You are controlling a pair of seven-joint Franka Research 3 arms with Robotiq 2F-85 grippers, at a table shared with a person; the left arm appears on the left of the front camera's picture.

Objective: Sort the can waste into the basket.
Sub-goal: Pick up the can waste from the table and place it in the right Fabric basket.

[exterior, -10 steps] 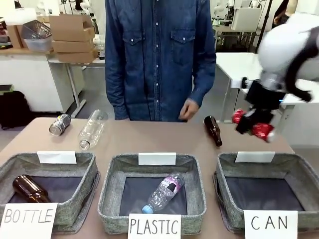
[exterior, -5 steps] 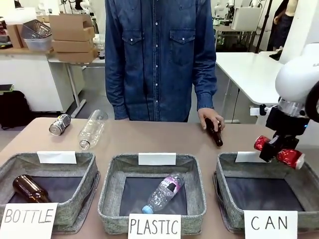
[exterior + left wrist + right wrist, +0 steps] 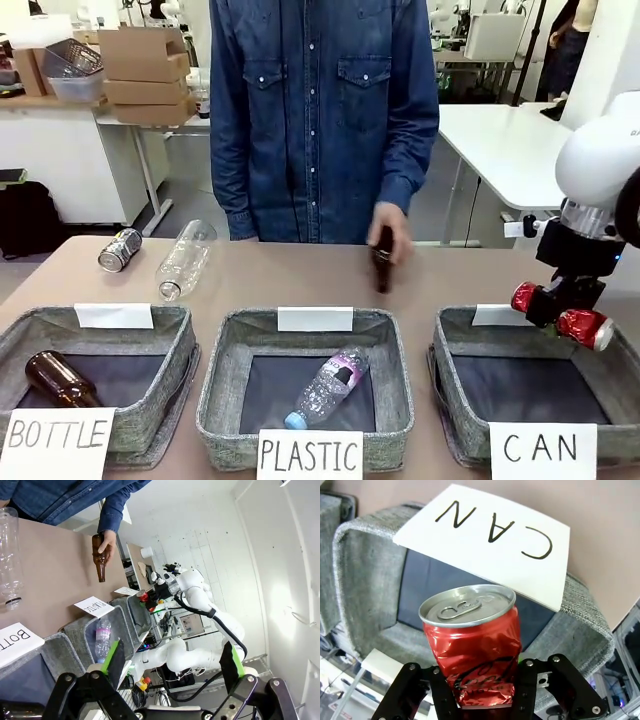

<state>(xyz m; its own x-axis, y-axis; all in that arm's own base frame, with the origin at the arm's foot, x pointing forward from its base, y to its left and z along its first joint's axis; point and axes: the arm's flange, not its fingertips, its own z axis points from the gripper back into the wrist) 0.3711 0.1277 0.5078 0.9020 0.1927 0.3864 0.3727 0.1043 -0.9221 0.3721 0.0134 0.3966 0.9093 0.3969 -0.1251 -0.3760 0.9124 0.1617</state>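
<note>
1. Silver-grey can point(image 3: 120, 250) lies at the table's point(image 3: 300, 285) far left, we note.
2. Our left gripper point(image 3: 172, 652) stands spread wide, empty.
3. Our right gripper point(image 3: 556, 305) pinches the red can point(image 3: 587, 328) above the CAN basket's point(image 3: 450, 380) far rim.

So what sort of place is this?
Most likely a robotics lab: a white robot arm holds a red can over the CAN basket, one of three hand-labelled, with workbenches and cardboard boxes behind.

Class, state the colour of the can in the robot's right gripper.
Shiny red, silver top; the can shows best in the right wrist view.
</note>
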